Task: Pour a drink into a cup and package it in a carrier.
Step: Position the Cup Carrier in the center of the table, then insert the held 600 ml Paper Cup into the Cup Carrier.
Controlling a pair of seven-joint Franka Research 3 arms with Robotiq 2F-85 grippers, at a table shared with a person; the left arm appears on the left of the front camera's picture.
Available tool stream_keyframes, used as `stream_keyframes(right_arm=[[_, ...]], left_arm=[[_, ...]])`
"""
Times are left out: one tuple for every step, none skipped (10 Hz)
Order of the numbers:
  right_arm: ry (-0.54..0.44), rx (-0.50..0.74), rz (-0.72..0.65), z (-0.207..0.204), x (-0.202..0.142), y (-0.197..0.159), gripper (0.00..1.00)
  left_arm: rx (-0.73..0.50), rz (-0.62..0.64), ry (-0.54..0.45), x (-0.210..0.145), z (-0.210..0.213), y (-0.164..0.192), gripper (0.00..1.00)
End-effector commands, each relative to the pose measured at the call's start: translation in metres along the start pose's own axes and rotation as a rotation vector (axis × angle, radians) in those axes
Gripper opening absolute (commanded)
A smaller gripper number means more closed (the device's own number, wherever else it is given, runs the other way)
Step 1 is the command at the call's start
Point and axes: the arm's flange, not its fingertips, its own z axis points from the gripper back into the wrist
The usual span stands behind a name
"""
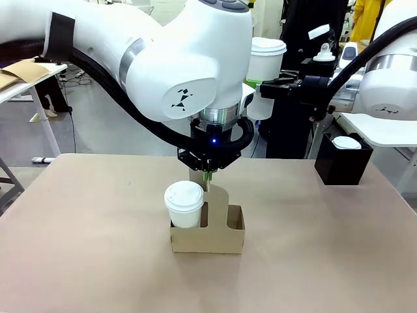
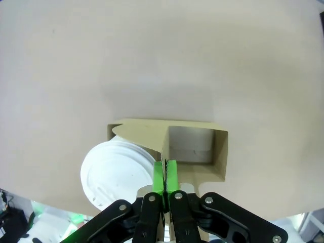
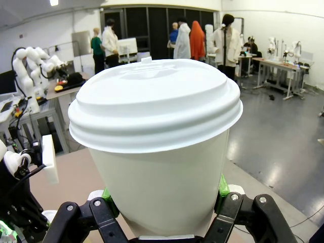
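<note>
Tall white lidded cup [image 1: 267, 62] being held aloft at the upper right of the front view, the right gripper [image 1: 266, 91] clamping its green-padded fingers against the cup's sides. Brown cardboard carrier [image 1: 225, 238] sitting mid-frame on the table [image 1: 85, 248], another lidded cup [image 1: 184, 199] standing in its left compartment; left gripper [image 1: 207, 175] pinching the carrier's central handle panel from above, fingers nearly meeting

White on brown over a tan table [image 1: 78, 248]
The carrier [image 1: 218, 238] was plain brown cardboard; the short cup [image 1: 184, 203] in it was white, lid included, as was the tall cup [image 3: 157, 167]. The left gripper [image 2: 165, 163] was black, its fingers [image 2: 158, 174] bright green.
</note>
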Motion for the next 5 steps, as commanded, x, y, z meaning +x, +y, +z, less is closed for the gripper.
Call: stream_keyframes(right_arm=[[-0.004, -0.008, 0.006, -0.0027, 0.0058, 0.0003, 0.80], [-0.004, -0.008, 0.006, -0.0027, 0.0058, 0.0003, 0.80], [-0.004, -0.008, 0.006, -0.0027, 0.0058, 0.0003, 0.80], [-0.004, -0.008, 0.006, -0.0027, 0.0058, 0.0003, 0.80], [-0.004, -0.008, 0.006, -0.0027, 0.0058, 0.0003, 0.80]], left_arm=[[-0.006, 0.007, -0.003, 0.0009, -0.0014, 0.0027, 0.02], [-0.006, 0.007, -0.003, 0.0009, -0.0014, 0.0027, 0.02], [-0.006, 0.007, -0.003, 0.0009, -0.0014, 0.0027, 0.02], [-0.006, 0.007, -0.003, 0.0009, -0.0014, 0.0027, 0.02], [-0.003, 0.002, 0.003, 0.0010, 0.0001, 0.0008, 0.02]])
